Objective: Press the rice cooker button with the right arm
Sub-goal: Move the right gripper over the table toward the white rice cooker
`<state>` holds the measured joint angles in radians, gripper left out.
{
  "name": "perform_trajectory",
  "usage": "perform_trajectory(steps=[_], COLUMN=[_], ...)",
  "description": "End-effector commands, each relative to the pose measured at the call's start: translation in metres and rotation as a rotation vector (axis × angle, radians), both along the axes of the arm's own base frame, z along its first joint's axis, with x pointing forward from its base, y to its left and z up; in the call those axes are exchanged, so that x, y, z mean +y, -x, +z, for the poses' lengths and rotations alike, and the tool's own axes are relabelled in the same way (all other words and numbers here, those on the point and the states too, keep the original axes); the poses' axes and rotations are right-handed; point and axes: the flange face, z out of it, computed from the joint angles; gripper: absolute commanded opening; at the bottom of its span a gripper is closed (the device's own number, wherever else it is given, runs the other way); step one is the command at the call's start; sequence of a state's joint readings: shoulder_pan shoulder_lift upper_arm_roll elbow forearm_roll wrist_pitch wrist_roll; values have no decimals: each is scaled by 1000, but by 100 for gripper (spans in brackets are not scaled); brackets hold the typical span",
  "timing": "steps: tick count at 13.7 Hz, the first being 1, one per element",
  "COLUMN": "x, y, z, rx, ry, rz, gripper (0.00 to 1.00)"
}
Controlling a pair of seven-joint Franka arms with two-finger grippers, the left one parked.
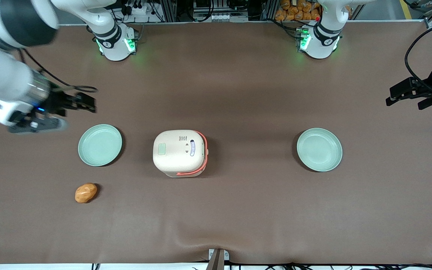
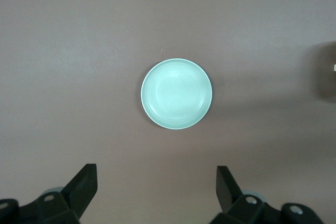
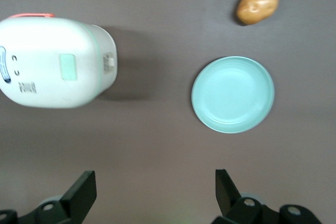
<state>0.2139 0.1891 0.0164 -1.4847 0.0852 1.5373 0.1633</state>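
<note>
potato (image 1: 86,192): parked nearest the front camera on the brown tabletop (image 1: 238,210), toward the working arm's end.

cooker (image 1: 179,152): sat mid-tabletop between two green plates, lid shut, orange handle band seen round one side; nothing is touching it.

plates: one (image 1: 100,145) is found beside the cooker, just past the potato, the other (image 1: 319,149) toward the parked arm's end.

tool (image 1: 83,102): held up off the tabletop, farther back than the near plate, well apart from the cooker; fingers (image 3: 80,192) spread wide, nothing gripped.
</note>
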Motion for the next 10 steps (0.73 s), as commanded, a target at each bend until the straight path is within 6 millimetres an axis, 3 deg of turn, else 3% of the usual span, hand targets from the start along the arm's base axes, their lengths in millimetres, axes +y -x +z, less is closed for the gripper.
perform_trajectory(steps=[1,3,4,8,10], x=[33,50,59,105,126], y=[-5,-8,-10,-15,-15], z=[-19,-34,-40,-76,-92], rx=[1,9,0,-15,-14], ry=[-1,3,3,-2,-17], rz=[-25,-33,-43,-20,-64], gripper=[100,100,93,16,0])
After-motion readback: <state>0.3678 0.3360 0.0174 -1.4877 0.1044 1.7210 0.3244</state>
